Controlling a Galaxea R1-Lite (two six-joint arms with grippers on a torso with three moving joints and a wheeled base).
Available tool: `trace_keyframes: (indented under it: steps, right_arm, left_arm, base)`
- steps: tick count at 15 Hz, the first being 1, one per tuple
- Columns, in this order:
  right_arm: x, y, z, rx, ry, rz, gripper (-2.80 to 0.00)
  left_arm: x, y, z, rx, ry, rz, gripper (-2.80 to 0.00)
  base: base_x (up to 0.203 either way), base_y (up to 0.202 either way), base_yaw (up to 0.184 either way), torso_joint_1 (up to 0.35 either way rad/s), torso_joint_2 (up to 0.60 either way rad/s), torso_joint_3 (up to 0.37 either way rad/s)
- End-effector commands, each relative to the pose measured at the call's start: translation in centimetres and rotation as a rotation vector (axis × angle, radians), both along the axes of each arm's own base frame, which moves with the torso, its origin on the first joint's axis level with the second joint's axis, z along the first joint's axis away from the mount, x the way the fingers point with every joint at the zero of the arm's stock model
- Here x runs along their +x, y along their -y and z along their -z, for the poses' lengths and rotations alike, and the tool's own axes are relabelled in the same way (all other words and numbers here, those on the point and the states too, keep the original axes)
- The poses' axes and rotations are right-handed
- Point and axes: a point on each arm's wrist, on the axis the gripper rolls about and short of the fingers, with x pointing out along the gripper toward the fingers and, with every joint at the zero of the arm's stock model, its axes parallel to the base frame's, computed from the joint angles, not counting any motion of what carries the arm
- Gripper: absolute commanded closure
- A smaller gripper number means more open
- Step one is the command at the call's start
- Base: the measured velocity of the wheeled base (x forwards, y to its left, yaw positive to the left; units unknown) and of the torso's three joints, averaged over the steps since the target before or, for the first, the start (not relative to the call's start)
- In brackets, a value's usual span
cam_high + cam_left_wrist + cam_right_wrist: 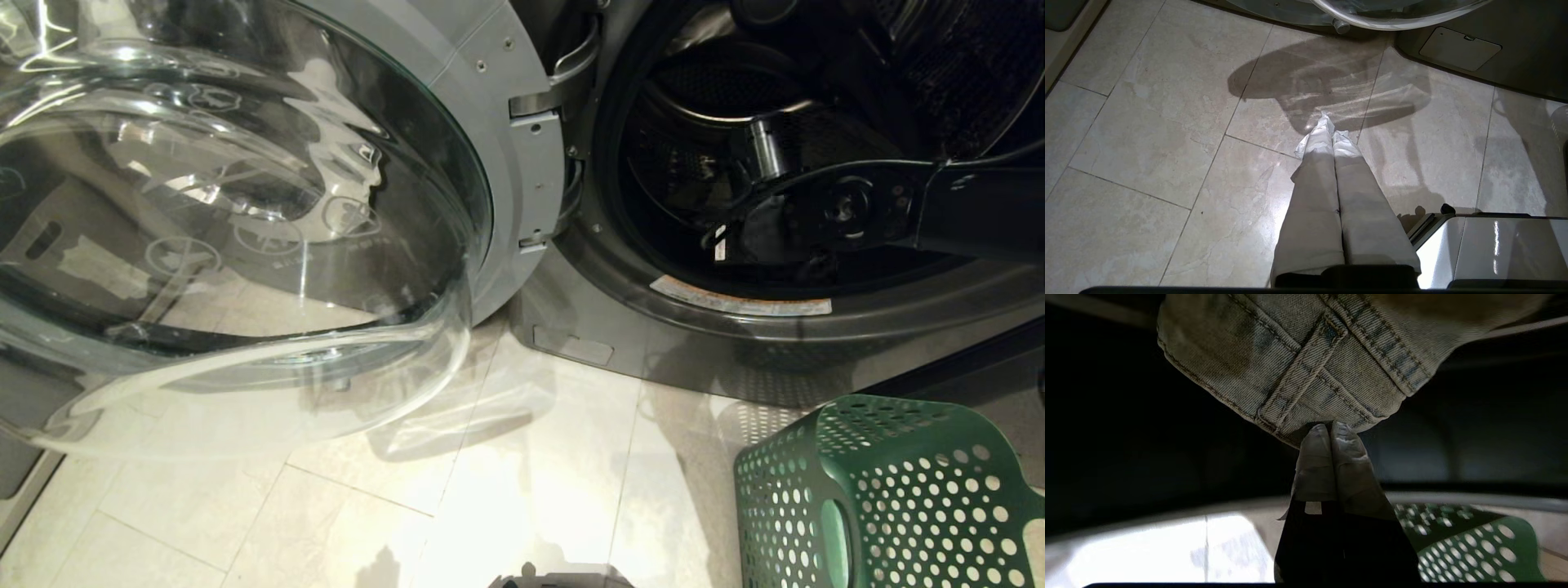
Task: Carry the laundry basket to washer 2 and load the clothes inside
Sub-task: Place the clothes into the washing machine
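Observation:
A dark grey washer (735,322) stands with its round glass door (245,204) swung open to the left; no number label shows. My right arm reaches from the right across the dark drum (694,106) opening, right gripper (718,243) at its lower part. In the right wrist view the right gripper (1329,426) is shut on the hem of the clothes (1306,359), a pale washed fabric with stitched seams. The green laundry basket (890,490) sits on the floor in front of the washer, also seen behind the fingers (1486,547). My left gripper (1329,122) is shut and empty, parked over the floor.
The open door (1392,12) overhangs the pale tiled floor (506,490) on the left. A grey service flap (571,347) sits low on the washer front. My own shiny base (1486,249) shows beside the left gripper.

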Motion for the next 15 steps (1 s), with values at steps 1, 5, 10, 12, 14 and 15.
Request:
trace_keyframes:
  steps: [1, 5, 10, 12, 14, 15]
  right_arm:
    - [1.5, -0.5, 0.6, 0.011, 0.087, 0.035, 0.0]
    - [3.2, -1.1, 0.7, 0.051, 0.265, 0.097, 0.0]
    - [2.4, -2.0, -1.1, 0.074, 0.384, 0.156, 0.0]
    - [0.4, -1.4, -3.5, 0.081, 0.383, 0.152, 0.0]
    - [-1.3, -0.7, -5.0, 0.077, 0.366, 0.156, 0.0]
    - [-2.1, -0.3, -5.7, 0.072, 0.356, 0.157, 0.0]
  left_arm:
    - [0.0, 0.0, 0.0, -0.001, 0.0, 0.0, 0.0]
    - [0.0, 0.0, 0.0, -0.001, 0.0, 0.0, 0.0]
    - [0.0, 0.0, 0.0, -0.001, 0.0, 0.0, 0.0]
    - [0.0, 0.0, 0.0, -0.001, 0.0, 0.0, 0.0]
    - [0.0, 0.0, 0.0, -0.001, 0.0, 0.0, 0.0]
    - [0.0, 0.0, 0.0, -0.001, 0.0, 0.0, 0.0]
  base:
    - [0.0, 0.0, 0.0, 0.0, 0.0, 0.0]
    - [0.0, 0.0, 0.0, 0.008, 0.0, 0.001]
    - [0.0, 0.0, 0.0, 0.0, 0.0, 0.0]
    - [0.0, 0.0, 0.0, 0.0, 0.0, 0.0]
    - [0.0, 0.0, 0.0, 0.0, 0.0, 0.0]
    - [0.0, 0.0, 0.0, 0.0, 0.0, 0.0]
